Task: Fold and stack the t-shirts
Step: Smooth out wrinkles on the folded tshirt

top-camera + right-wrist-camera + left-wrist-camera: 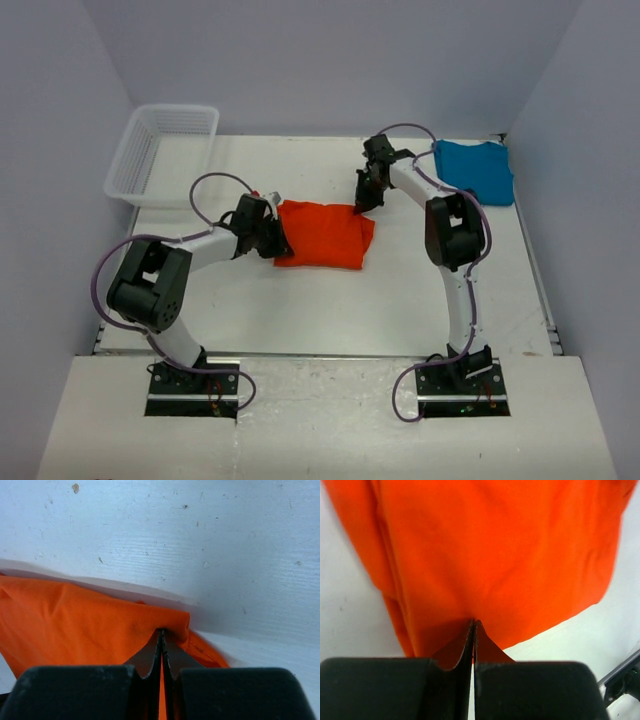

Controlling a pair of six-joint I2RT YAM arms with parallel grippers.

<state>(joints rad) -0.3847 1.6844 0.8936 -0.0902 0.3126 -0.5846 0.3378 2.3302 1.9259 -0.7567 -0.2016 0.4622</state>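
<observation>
**Orange shirt point(322, 236) pinched at one corner**

Lies folded and rumpled mid-table point(330, 320). Left gripper point(473, 625) shut over its left edge. Right gripper point(161, 632) clamped on its far right corner. Cloth tents up at the pinch. Teal shirt point(475, 170) lies flat at the table's far right, well apart. Basket point(135, 150) at far left corner.

1 white plastic mesh basket point(135, 160) sits at the far left corner of the worktop point(300, 310), close beside the left wall, its long side running front to back. The worktop is white and flat. Seen close in the right wrist view, its surface carries small dark specks and fine scratches. Plain pale grey walls point(330, 60) close it in on 3 sides.
</observation>
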